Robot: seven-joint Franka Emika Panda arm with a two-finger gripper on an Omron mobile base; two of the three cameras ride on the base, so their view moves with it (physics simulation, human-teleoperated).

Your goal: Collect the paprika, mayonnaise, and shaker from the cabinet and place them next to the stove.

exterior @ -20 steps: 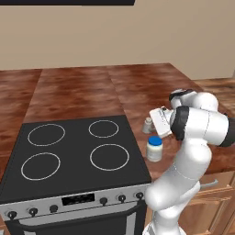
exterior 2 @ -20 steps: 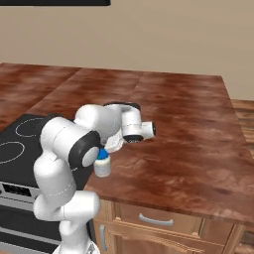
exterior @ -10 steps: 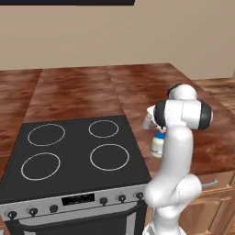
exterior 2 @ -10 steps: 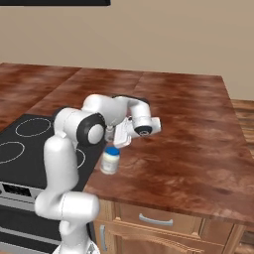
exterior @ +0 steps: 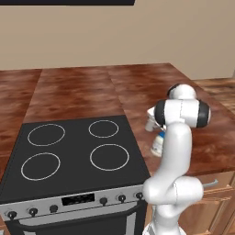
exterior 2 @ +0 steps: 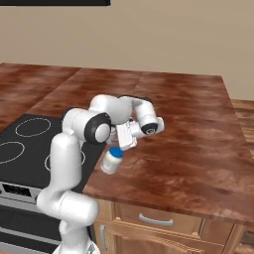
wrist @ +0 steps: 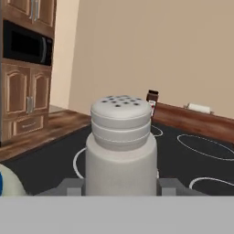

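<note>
Hand view puts the small grey-white shaker (wrist: 120,146) with its rounded, hole-dotted top nearest, upright and clamped between the gripper (wrist: 120,186)'s two grey fingers (wrist: 68,186), one at each side of its body. At the lower left edge a sliver of the squat whitish mayonnaise jar (wrist: 8,185) shows, close beside the shaker. Behind them lies the black glass stove (wrist: 192,160) with its white ring burners, and at its far edge stands the tall dark red-brown paprika bottle (wrist: 152,101) with a black cap and pale label, small and well apart. Beyond it runs a reddish wood counter (wrist: 192,119), with brown cabinets and a dark microwave (wrist: 25,44) at far left.

In the right base view the mayonnaise jar (exterior 2: 112,159) with its blue lid leans to one side on the wood counter (exterior 2: 188,139) just beside the stove (exterior 2: 30,144)'s right edge. The white arm rises from the lower left, bends over at the elbow and reaches sideways, its gripper (exterior 2: 125,136) just above the jar.

In the left base view the jar (exterior: 158,143) sits half hidden behind the arm, next to the stove (exterior: 73,156).
</note>
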